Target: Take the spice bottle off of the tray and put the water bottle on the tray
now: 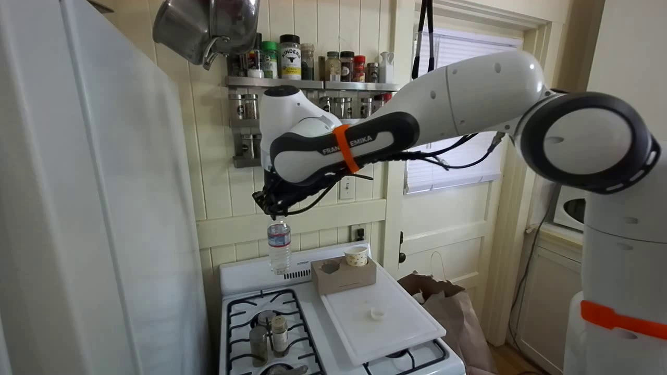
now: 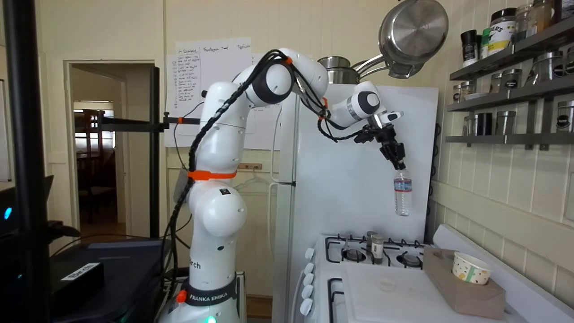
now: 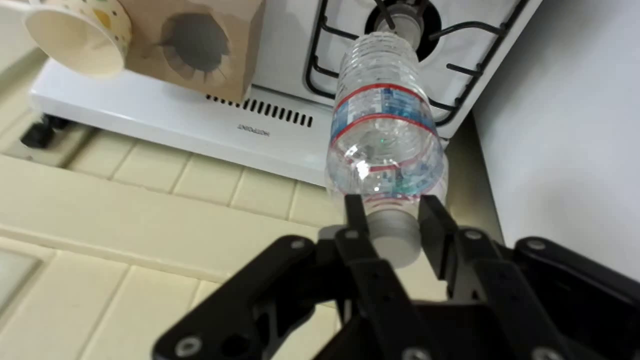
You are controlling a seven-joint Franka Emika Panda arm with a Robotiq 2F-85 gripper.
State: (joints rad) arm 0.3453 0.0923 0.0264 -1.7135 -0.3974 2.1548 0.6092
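So the water bottle (image 1: 280, 247) is up in the air, pretty much upright, higher than the tray (image 1: 398, 328) and off to the side of it nearest the fridge (image 1: 104, 156). The gripper (image 3: 392, 220) is pinching it at the cap (image 3: 393, 235), a finger on each side, and nothing holds it lower down. Kinda sketchy imo: with a hold that high, a fast sideways move could set the bottle swinging, and a slick cap could let it twist or slip out. Can't tell how full it is.

Next thing out is the cardboard box (image 1: 341, 281) at the tray's back end, with a paper cup (image 1: 356, 256) standing in it. That corner may sit right along the way over, so if the bottle travels too low its base could clip the cup or shove the box. There's also a small pale ring (image 1: 377, 313) lying out on the tray. Land the bottle half on that and it'll probably tip; same deal if the gripper is angled when it lets go.

Further out, two little spice jars (image 1: 280, 336) stand on the stove (image 1: 311, 303), beside the tray on that same fridge side. I'd guess one of them is what had to come off, so that half looks done, though I can't tell which. Not much risk there unless the bottle drops early, since it might land near them.
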